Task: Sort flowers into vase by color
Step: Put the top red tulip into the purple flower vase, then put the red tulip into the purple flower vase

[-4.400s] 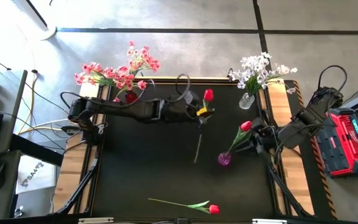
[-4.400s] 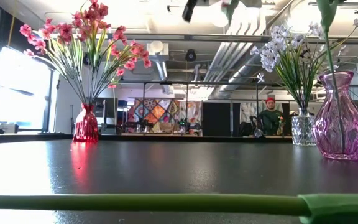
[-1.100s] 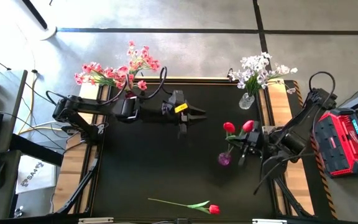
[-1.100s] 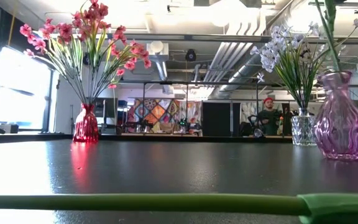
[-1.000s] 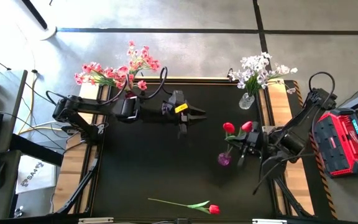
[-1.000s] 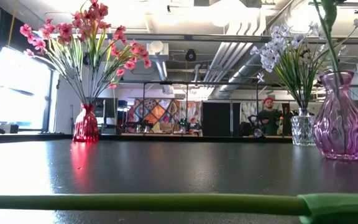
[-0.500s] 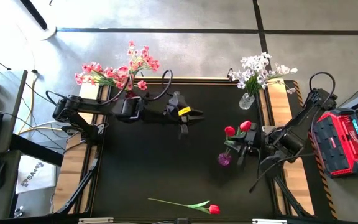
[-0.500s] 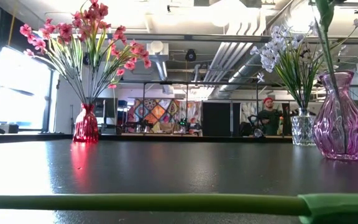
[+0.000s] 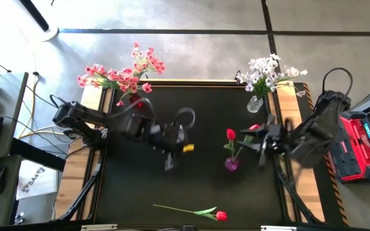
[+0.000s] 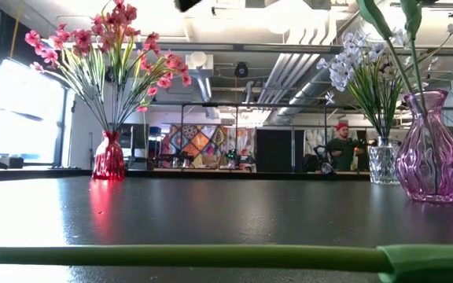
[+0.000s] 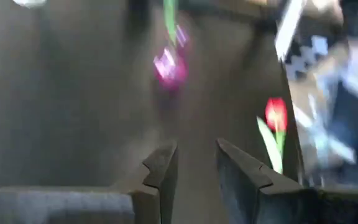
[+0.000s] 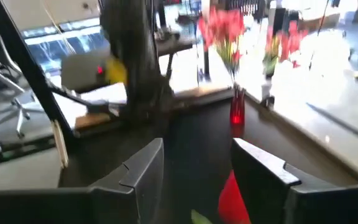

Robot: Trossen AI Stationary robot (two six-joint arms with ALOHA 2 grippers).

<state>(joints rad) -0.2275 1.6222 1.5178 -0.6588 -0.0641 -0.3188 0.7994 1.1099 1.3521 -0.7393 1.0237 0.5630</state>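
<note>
1. Now two red tulips (image 9: 230, 135) stood in the purple vase (image 9: 231, 164), their stems crossing at its neck; a second earlier the right gripper (image 9: 259, 146) had been clamped on one of them, and its fingers had since parted and drawn back just beside the vase, holding nothing.
2. That, I judged, meant this tulip was delivered: red was gathering in the purple vase, and the release looked clean, since both stems leaned on the rim and neither had tipped out.
3. One more tulip (image 9: 220, 215) lay flat near the table's front edge, well apart from the vase, its long green stem and leaf stretched toward the left; it was the only loose flower in view, so the task looked close to done.
4. The left gripper (image 9: 169, 160) had swung from the back of the table toward the middle, blurred with motion; in its wrist view its fingers (image 11: 162, 169) stood slightly apart with nothing between them, facing the vase and the lying tulip. I took it to be heading for that last stem.
5. The pink sprays (image 9: 122, 72) filled the red vase (image 10: 108, 157) at the back left corner, and the white sprays (image 9: 266, 72) sat in the clear vase (image 9: 254, 104) at the back right, both upright and untouched.
6. The tulips had smooth, closed red heads on thin, stiff green stems, each with a leaf.
</note>
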